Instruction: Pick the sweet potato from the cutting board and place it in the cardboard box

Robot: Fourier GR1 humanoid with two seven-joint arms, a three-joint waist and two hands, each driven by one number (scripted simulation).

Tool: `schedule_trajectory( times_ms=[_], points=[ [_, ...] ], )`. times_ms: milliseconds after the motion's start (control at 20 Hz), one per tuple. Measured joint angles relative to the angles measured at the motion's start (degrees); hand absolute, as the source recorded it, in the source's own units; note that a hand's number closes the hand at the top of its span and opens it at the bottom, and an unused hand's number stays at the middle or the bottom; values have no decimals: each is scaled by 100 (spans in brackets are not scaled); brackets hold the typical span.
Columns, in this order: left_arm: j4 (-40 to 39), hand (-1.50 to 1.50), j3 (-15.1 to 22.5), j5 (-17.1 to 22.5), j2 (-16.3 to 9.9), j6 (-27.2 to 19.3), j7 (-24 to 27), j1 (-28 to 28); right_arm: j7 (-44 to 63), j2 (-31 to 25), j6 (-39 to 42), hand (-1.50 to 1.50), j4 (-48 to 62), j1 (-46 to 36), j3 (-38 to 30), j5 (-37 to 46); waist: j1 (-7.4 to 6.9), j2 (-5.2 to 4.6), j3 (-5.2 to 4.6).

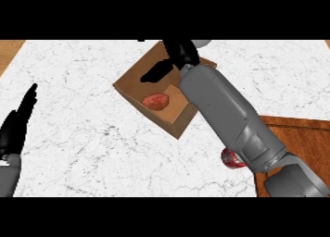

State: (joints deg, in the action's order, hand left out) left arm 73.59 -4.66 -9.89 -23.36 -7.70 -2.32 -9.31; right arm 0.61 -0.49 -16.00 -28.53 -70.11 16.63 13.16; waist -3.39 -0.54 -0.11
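Observation:
The reddish sweet potato lies inside the open cardboard box at the counter's middle back. My right hand hovers over the box's far side, fingers relaxed and holding nothing; its grey forearm crosses the box's right half. The wooden cutting board sits at the right, partly hidden by that arm. My left hand rests at the left edge, fingers straight and pointing up.
A small red and white object peeks out from under my right forearm, at the cutting board's left edge. White marble counter spreads across the view's middle and left, with wood showing at the top corners.

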Motion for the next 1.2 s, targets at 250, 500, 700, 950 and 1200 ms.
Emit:
schedule_trajectory(
  times_ms=[250, 500, 700, 950, 1200],
  points=[
    [-24, 0, -76, -13, -16, -13, -16, 8, -562, 12, -419, -150, 45, -57, -515, -466, 73, -2, 6],
    [-47, 0, -171, -11, -19, -8, 37, 97, -1018, -187, -278, -150, -17, 35, -1064, -880, 182, 13, 9],
    [-108, 0, -245, 5, -14, 21, 82, 137, -1204, -668, 214, -150, -131, 226, -1411, -1152, 253, 29, 11],
    [113, 0, -233, -61, 54, -39, -75, 258, -1342, -1394, 771, -150, -467, 798, -1685, -1363, 332, 60, 12],
    [374, 0, -245, -93, 77, -13, -134, 430, -1544, -2138, 1397, -150, -620, 1277, -1934, -1492, 322, 58, 13]
  ],
)
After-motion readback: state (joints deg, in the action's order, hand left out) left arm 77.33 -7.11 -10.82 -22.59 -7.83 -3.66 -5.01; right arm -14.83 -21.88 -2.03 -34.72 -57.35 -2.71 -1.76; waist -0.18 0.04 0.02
